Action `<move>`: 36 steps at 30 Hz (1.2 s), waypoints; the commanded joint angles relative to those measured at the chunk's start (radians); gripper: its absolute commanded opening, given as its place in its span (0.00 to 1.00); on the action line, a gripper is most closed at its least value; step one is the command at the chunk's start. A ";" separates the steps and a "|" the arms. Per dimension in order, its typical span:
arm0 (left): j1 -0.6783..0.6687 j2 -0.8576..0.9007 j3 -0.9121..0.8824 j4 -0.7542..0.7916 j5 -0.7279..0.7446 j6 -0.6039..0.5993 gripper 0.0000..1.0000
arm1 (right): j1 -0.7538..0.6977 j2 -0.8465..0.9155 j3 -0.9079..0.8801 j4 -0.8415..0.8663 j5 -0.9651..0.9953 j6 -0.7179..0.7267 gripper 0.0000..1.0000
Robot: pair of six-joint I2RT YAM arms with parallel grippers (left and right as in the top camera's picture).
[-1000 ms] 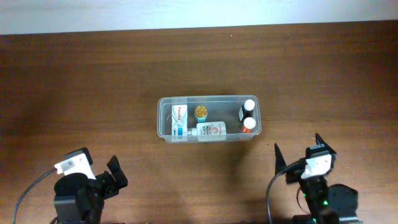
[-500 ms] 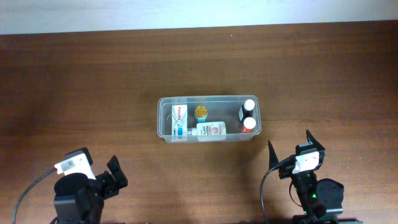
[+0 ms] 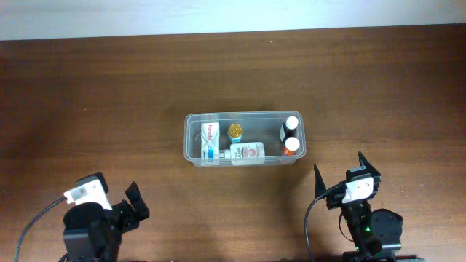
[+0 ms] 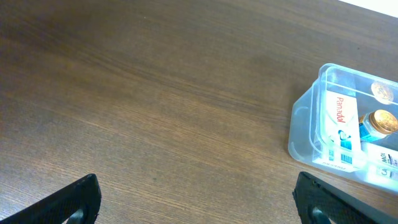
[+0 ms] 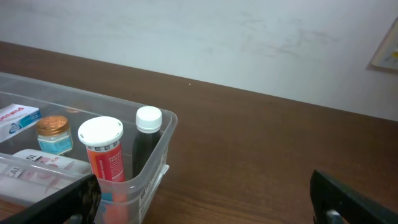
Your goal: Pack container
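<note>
The clear plastic container [image 3: 191,138] stands at the table's middle. Inside it are a white box [image 3: 210,140], a gold-capped jar [image 3: 234,132], a white bottle lying flat [image 3: 247,152], a dark bottle [image 3: 290,126] and an orange bottle [image 3: 291,146]. The container also shows in the left wrist view [image 4: 308,127] and in the right wrist view [image 5: 158,158]. My left gripper [image 3: 132,201] is open and empty near the front left edge. My right gripper [image 3: 341,177] is open and empty, just in front of the container's right end.
The brown wooden table [image 3: 109,102] spreads around the container. A pale wall [image 5: 249,43] runs behind the table's far edge. Cables hang from both arms at the front edge.
My right arm came down a little and shifted slightly left between one second and half a second ago; it has held still since. The left arm and the container's contents have not moved.
</note>
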 commanded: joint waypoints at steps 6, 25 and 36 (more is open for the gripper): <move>-0.002 -0.237 -0.257 0.137 -0.049 0.024 0.99 | -0.003 -0.008 -0.008 0.001 -0.013 0.003 0.98; -0.002 -0.413 -0.716 0.921 0.290 0.483 0.99 | -0.003 -0.008 -0.008 0.001 -0.013 0.003 0.98; -0.002 -0.413 -0.716 0.921 0.290 0.483 0.99 | -0.003 -0.008 -0.008 0.001 -0.013 0.003 0.98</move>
